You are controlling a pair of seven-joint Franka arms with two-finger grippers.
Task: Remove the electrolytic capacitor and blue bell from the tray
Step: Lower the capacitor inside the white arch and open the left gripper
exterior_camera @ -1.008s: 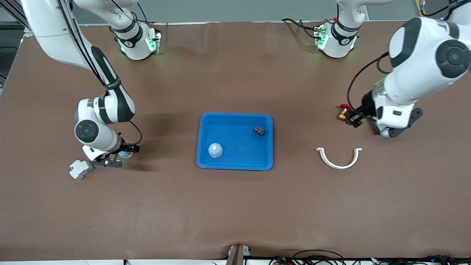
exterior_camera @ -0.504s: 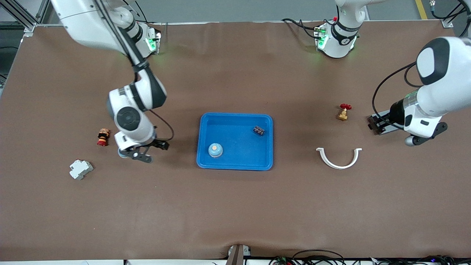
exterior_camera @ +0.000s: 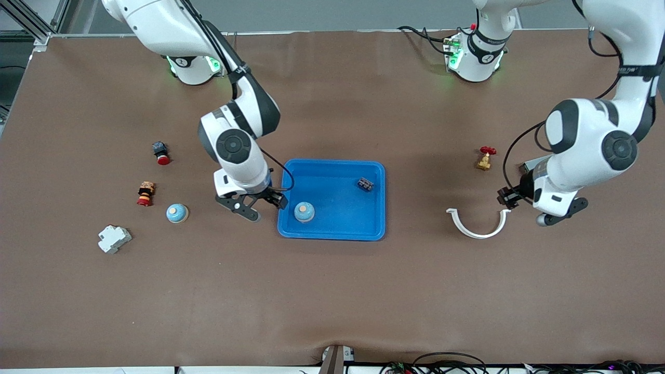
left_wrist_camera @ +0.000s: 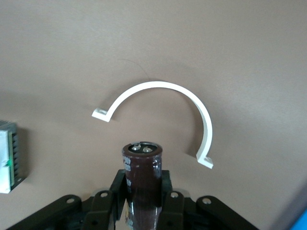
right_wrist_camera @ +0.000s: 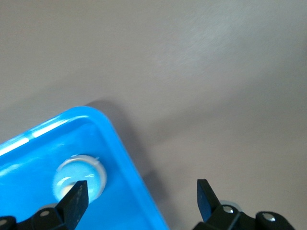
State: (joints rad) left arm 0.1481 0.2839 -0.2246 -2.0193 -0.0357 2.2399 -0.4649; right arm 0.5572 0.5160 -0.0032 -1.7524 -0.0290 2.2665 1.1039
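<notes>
Left gripper (left_wrist_camera: 143,211) clamps the rigid, slick electrolytic capacitor (left_wrist_camera: 142,167) midbody; right gripper (exterior_camera: 258,206), fully open, empty, straddles the tray (exterior_camera: 332,232) rim beside the smooth-domed blue bell (exterior_camera: 304,211).

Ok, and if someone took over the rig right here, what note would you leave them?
Left gripper: shut on the electrolytic capacitor, over the table beside the white curved clip, off the tray.
Right gripper: open, over the tray's rim by the blue bell inside.
Done: capacitor out. To do: set it down, remove the bell.
A small dark part also lies in the tray; another blue bell sits on the table.
</notes>
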